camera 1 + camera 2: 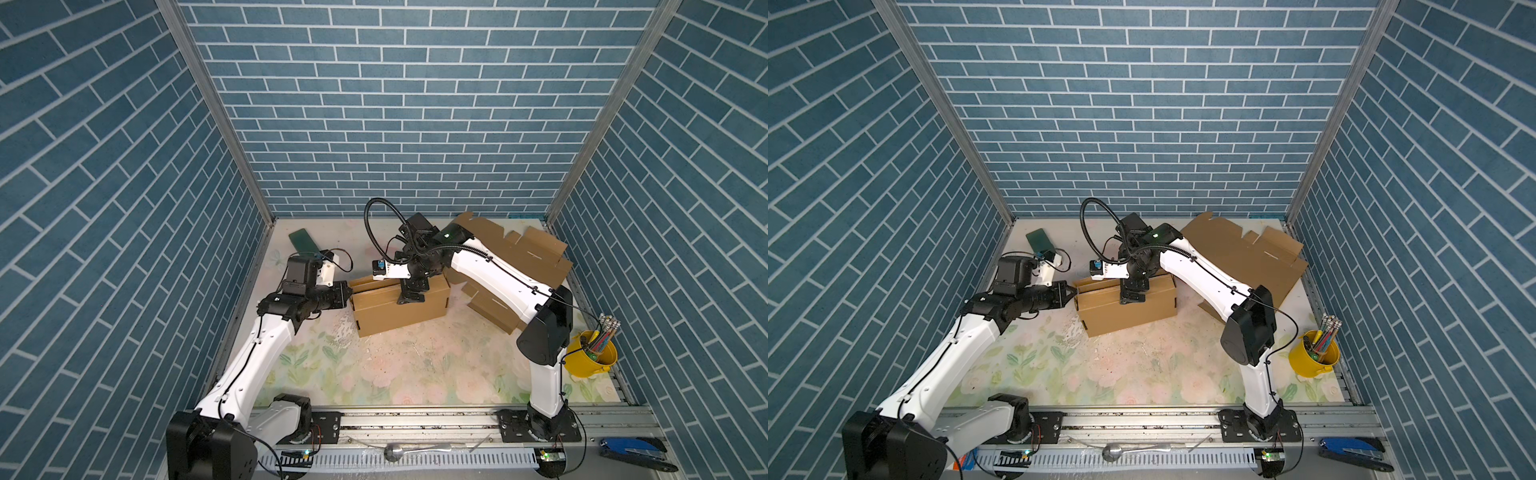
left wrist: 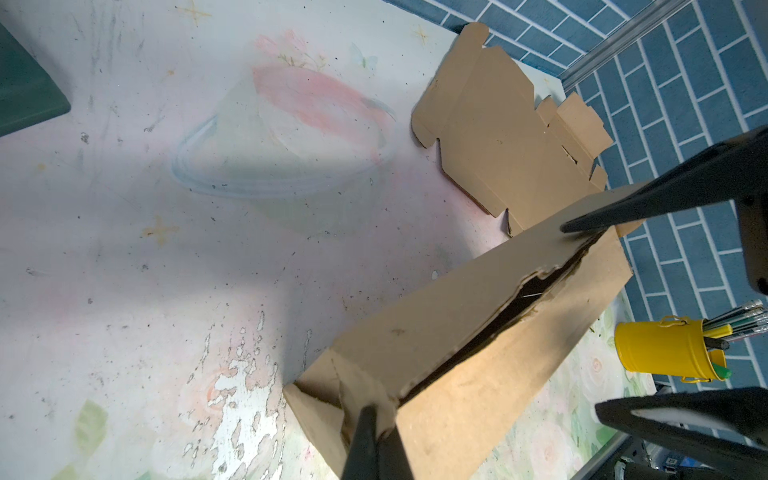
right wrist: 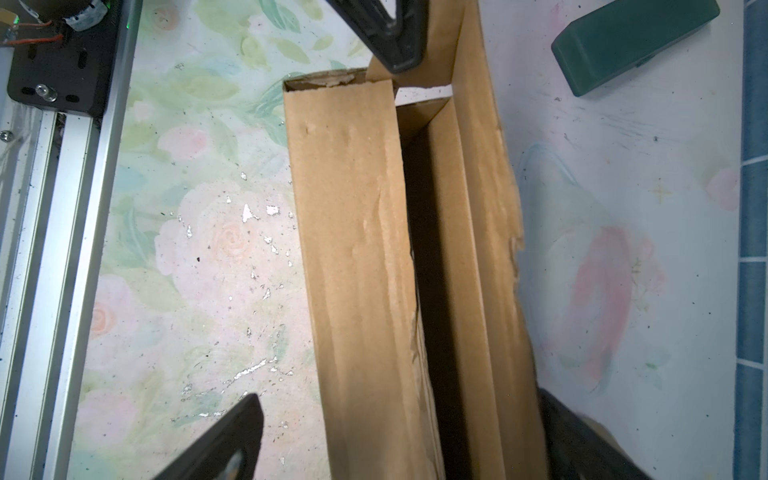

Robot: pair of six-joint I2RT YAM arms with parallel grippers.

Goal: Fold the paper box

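Both top views — one paper box (image 1: 390,318); left gripper (image 1: 348,293) pinches its end, right gripper (image 1: 410,298) spread.

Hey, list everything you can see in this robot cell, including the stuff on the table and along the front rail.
paper box: one, brown, mid-table, partly folded, top seam gaping
flat cardboard: a stack, count unclear, brown, back right of the table
case: one, dark green, back left
bucket: one, yellow, right edge of the table
pencils: a bunch, mixed colours, standing in the bucket
spoon: one, silver, on the front rail
hand tool: one, blue and black, front right, past the rail
table: one, pale floral top, worn patches
left gripper: one, black, shut on the paper box's end flap
right gripper: one, black, open, astride the box top
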